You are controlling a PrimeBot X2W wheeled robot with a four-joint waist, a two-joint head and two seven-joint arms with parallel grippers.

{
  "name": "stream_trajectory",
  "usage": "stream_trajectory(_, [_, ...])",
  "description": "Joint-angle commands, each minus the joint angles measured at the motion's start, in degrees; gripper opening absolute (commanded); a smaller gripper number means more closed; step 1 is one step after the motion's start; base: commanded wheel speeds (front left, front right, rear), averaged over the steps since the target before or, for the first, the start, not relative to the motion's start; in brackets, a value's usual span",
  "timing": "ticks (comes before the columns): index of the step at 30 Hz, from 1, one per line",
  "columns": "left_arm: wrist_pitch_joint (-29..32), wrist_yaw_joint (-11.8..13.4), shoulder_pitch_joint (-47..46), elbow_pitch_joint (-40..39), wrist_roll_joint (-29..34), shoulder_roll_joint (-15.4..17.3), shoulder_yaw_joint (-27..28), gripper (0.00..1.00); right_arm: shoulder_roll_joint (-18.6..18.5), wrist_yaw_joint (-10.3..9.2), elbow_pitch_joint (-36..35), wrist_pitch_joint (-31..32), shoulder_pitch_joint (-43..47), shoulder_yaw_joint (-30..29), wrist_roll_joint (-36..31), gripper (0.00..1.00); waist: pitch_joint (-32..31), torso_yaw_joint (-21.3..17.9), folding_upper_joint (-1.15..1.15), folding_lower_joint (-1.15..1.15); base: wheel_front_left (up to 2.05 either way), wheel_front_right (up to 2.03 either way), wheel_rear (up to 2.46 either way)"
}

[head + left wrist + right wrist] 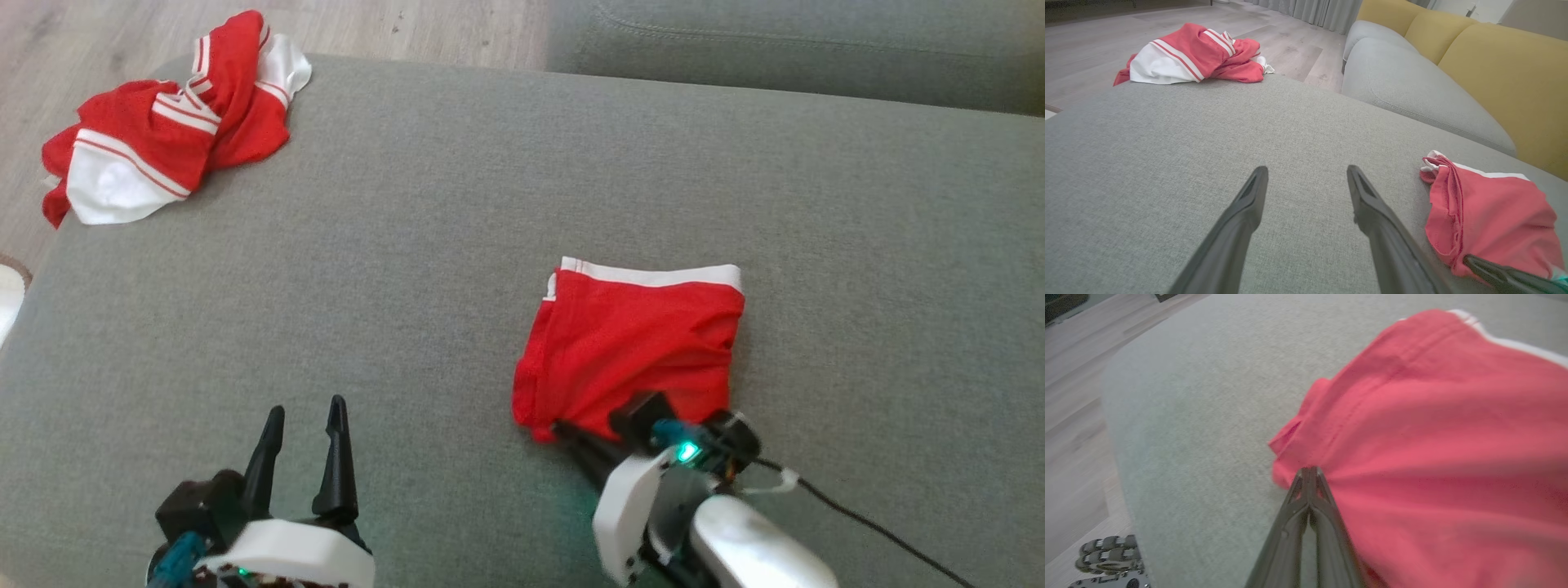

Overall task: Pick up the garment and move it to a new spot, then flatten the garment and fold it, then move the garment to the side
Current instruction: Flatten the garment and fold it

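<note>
The garment lies folded, right of centre on the cushion. Your right gripper pinches its near edge, tips pressed together. Your left gripper stands spread, near left. Judge folding done; moving the garment aside is left.

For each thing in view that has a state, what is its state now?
folded garment: folded flat, lying on the grey cushion.
crumpled garment: bunched up, at the cushion's far left corner.
left gripper: open, holding nothing.
right gripper: shut on the folded garment's near corner.
</note>
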Motion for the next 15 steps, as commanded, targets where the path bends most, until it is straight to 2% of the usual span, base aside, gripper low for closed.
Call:
stream_trajectory(1, [-0.64,-0.35,-2.66,-1.30,-0.15,0.86,1.86,1.00,0.74,-0.04,-1.60,-0.52,-1.85,2.92,1.71,0.00,0.25,0.40,0.00,0.00,0.00,0.00,0.00])
stream_trajectory(9, [-0.98,-0.28,-2.82,-0.81,-0.39,0.65,2.17,1.00,0.74,-0.04,-1.25,-1.18,-3.60,7.71,4.18,0.00,0.31,0.15,0.00,0.00,0.00,0.00,0.00])
stream_trajectory(15, [-1.39,-0.03,-2.50,-0.74,-0.45,1.16,2.89,1.00,0.74,-0.04,-4.77,-4.72,-3.62,5.43,3.36,0.00,-1.40,-1.78,0.00,0.00,0.00,0.00,0.00])
